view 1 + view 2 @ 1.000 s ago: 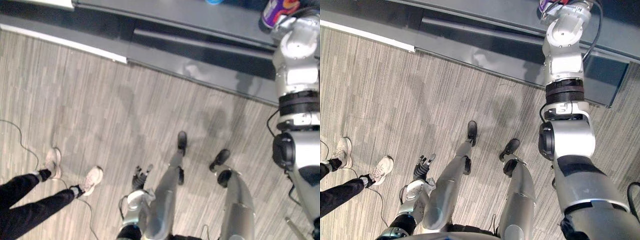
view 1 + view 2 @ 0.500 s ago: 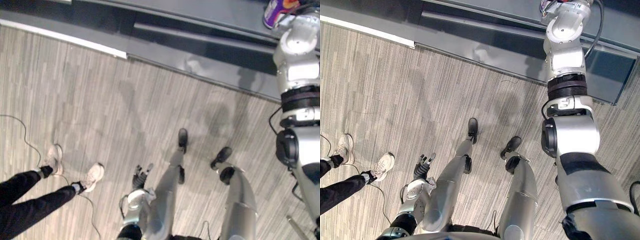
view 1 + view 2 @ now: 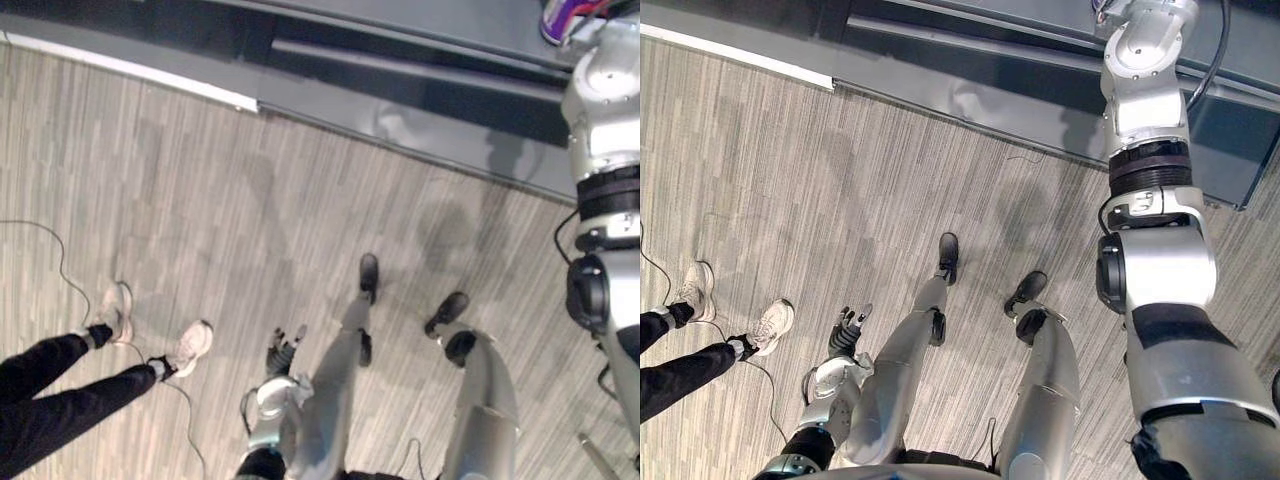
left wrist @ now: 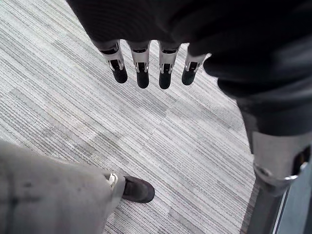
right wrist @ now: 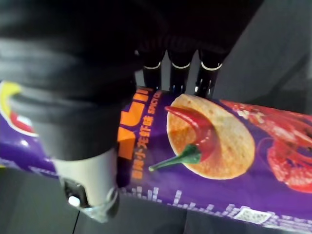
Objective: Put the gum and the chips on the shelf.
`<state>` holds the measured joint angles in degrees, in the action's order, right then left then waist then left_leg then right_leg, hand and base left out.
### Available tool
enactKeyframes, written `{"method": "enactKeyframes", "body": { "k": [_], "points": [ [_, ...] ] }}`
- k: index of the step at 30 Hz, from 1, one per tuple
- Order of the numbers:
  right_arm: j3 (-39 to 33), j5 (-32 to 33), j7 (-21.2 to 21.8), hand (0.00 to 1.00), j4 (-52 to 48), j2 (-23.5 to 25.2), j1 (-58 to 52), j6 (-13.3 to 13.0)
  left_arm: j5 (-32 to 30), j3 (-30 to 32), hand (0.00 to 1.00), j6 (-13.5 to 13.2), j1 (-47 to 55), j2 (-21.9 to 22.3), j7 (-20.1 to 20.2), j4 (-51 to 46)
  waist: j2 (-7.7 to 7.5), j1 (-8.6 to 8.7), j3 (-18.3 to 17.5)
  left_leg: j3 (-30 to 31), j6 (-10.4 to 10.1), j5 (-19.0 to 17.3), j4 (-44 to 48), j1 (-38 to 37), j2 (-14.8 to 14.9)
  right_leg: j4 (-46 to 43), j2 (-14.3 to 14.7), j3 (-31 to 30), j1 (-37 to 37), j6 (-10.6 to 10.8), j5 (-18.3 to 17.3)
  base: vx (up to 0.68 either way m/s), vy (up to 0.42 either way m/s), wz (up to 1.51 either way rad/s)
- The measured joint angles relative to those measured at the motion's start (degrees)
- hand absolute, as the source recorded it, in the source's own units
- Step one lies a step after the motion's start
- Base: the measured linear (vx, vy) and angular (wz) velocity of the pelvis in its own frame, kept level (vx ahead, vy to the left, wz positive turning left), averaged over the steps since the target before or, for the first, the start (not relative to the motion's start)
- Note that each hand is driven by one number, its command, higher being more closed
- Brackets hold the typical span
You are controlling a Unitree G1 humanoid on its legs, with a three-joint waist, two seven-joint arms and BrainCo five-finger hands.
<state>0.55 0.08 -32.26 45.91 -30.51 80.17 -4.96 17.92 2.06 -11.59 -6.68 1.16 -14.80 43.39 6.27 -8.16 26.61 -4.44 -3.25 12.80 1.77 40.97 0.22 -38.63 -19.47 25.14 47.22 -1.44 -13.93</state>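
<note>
Purple chips tube (image 5: 214, 161), grey-streaked floor (image 3: 250, 200)

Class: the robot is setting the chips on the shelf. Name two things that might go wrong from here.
The chips can, gripped in the right hand, is round; released on its side it may roll off the shelf.
A person's shoes are beside the open left hand; stepping back might bump them.

Both head eyes look down at the floor (image 3: 200, 180) — wrist cameras close-up.

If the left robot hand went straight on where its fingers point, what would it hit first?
Probably the floor: the left robot hand hangs open, fingers aimed down at flooring, with nothing between as far as its wrist view shows.
</note>
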Motion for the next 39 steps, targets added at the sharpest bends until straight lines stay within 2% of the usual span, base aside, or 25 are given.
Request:
{"method": "enactKeyframes", "body": {
  "k": [4,13,25,26,32,39],
  "points": [
    [0.0,0.0,-0.5,1.0,-0.2,-0.4,0.7,-1.5,0.0,0.0,0.0,-0.3,0.0,0.4,0.0,-0.3,0.46,0.01,-0.3,-0.1,0.1,0.7,-0.7,0.9,-0.5,-1.2,-0.7,-0.3,1.7,0.1,-0.3,-0.01,-0.036,0.06],
    [0.0,0.4,-1.4,1.0,0.0,-0.5,0.5,-1.5,0.0,0.0,0.0,-0.3,0.0,0.7,0.0,-0.2,0.47,0.01,-0.3,-0.3,0.2,0.9,-0.7,0.9,-0.7,-1.7,-1.0,-0.6,2.1,0.0,-0.5,-0.02,-0.031,0.01],
    [0.0,0.5,-1.9,1.0,-0.1,-0.2,-1.1,-2.8,0.1,0.0,0.0,-0.3,0.0,0.7,0.0,0.2,0.47,-0.07,-0.3,-0.9,0.2,1.0,-0.1,0.9,-0.4,-1.7,-0.8,-1.0,2.1,0.0,-0.5,-0.02,-0.038,-0.02],
    [0.0,0.5,-1.9,0.0,-0.1,-0.1,-1.2,-2.9,0.1,0.0,0.0,-0.3,0.0,0.7,0.0,0.2,0.47,-0.07,-0.3,-0.9,0.2,1.0,0.0,0.9,-0.4,-1.7,-0.7,-1.1,2.1,0.0,-0.4,-0.03,-0.04,-0.05],
    [0.0,0.7,-1.6,0.0,2.3,0.5,-4.1,-0.2,0.1,0.0,0.0,-0.4,0.0,0.7,-0.1,0.2,0.47,-0.21,-0.3,-1.3,0.2,0.9,0.3,0.9,0.2,-1.5,-0.1,-1.3,2.2,0.0,-0.4,-0.03,-0.046,-0.05],
    [0.0,1.2,-1.3,0.0,2.3,1.4,-4.4,-0.2,0.2,0.0,0.0,-0.4,-0.4,0.7,-0.1,0.4,0.47,-0.18,-0.3,-1.5,0.2,1.0,0.6,0.9,0.9,-1.2,0.8,-1.6,2.2,0.0,-0.4,-0.02,-0.054,-0.05]
  ]
}}
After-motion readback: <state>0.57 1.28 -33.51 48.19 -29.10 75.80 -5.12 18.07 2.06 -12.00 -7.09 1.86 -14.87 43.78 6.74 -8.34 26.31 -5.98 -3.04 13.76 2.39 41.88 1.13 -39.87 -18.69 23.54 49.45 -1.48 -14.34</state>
